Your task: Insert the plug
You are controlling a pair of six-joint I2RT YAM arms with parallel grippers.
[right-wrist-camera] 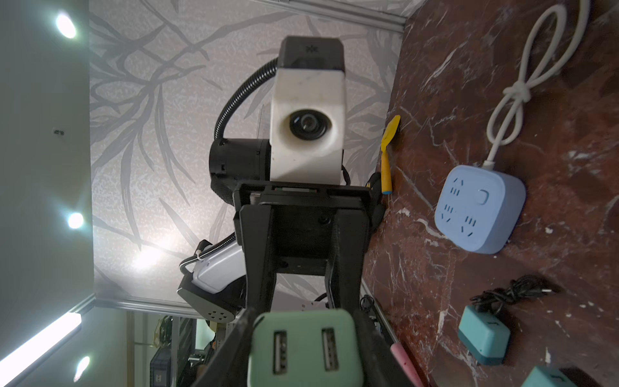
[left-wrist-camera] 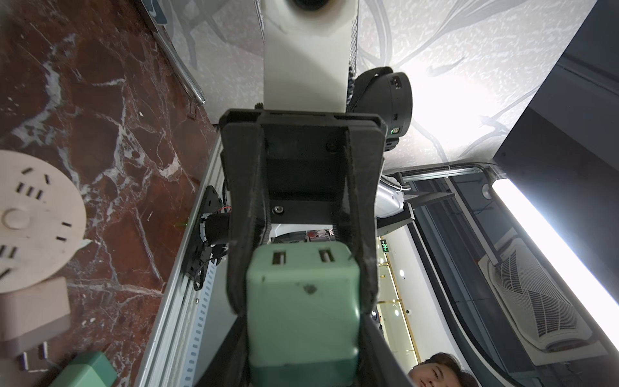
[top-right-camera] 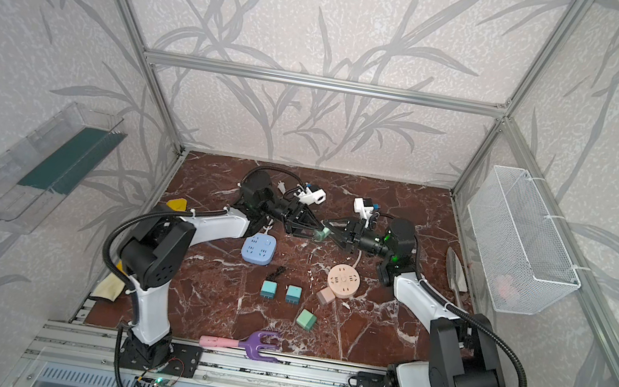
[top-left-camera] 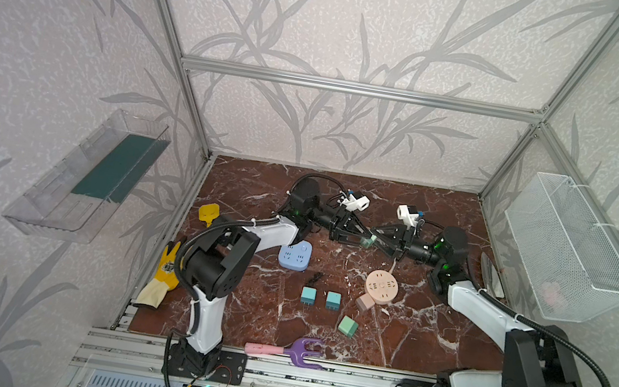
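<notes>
A pale green plug [top-left-camera: 366, 242] [top-right-camera: 319, 235] hangs above the marble floor at the back middle, between my two grippers. My left gripper [top-left-camera: 360, 241] [left-wrist-camera: 303, 351] is shut on it from the left. From the right, my right gripper [top-left-camera: 375, 239] [right-wrist-camera: 304, 351] has its jaws pressed against both sides of the same plug [right-wrist-camera: 303, 348], whose two-port face looks at the right wrist camera. The plug [left-wrist-camera: 301, 301] sits at the bottom middle of the left wrist view. A blue square socket block [top-left-camera: 294, 255] [right-wrist-camera: 479, 207] and a round peach socket [top-left-camera: 381, 285] [left-wrist-camera: 33, 217] lie on the floor below.
Two teal plugs [top-left-camera: 308, 295] [top-left-camera: 333, 300], another green plug [top-left-camera: 348, 326], a pink plug [top-left-camera: 365, 302] and a black cable [top-left-camera: 314, 277] lie in front. A purple fork [top-left-camera: 302, 349], yellow glove [top-left-camera: 165, 273], yellow trowel [top-left-camera: 208, 213], wire basket [top-left-camera: 568, 248] and clear bin [top-left-camera: 87, 176] line the edges.
</notes>
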